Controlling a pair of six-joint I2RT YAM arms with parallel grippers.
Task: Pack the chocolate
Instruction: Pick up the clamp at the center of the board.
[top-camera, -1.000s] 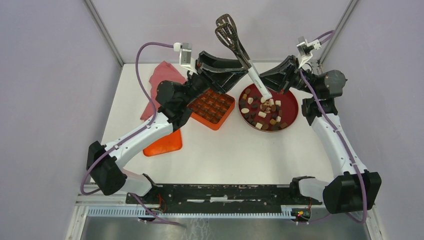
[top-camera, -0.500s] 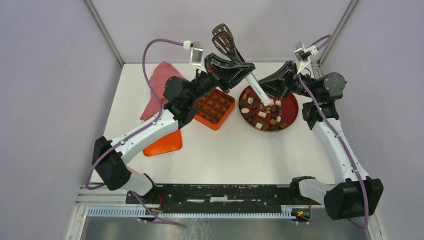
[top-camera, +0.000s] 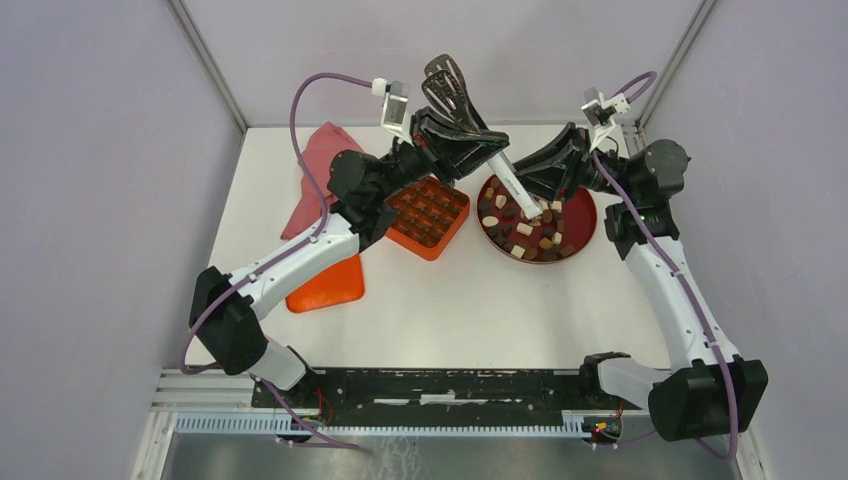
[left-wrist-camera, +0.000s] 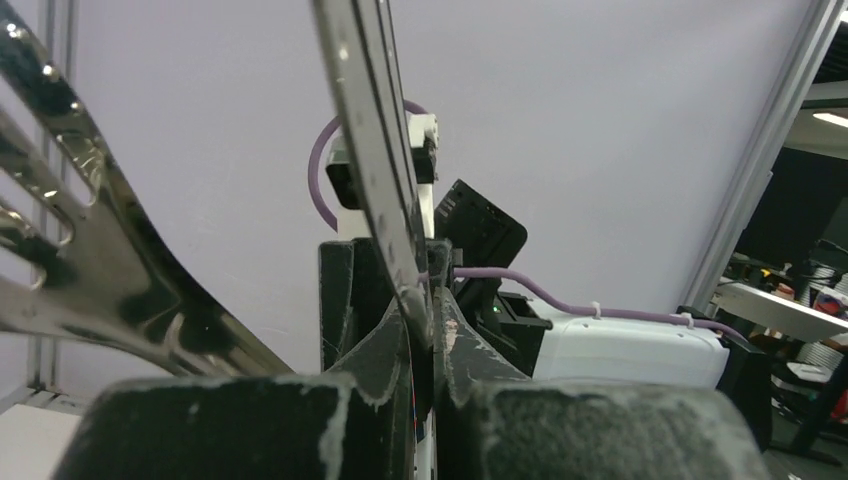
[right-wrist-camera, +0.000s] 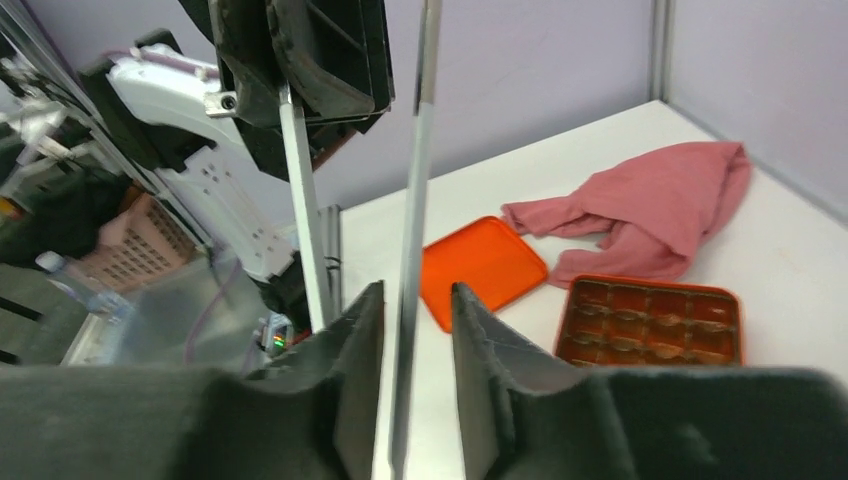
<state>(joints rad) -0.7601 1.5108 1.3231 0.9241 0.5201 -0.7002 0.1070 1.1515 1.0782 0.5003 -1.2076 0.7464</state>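
White tabletop, lilac walls. On it, right of centre, the chocolate (top-camera: 524, 229) lies heaped on a dark red plate (top-camera: 590, 215). At upper middle the left pincer (left-wrist-camera: 420, 340) is clamped tight on the metal tongs (top-camera: 450, 85). The right pincer (right-wrist-camera: 412, 330) is slightly parted around one tong arm, with a sliver clear on each side.

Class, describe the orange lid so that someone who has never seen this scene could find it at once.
On the white table, look at the left half, nearer the arm bases than the orange gridded box. The orange lid lies there, partly under the left arm. It alone is flat and smooth: the box has compartments, the pink cloth is crumpled.
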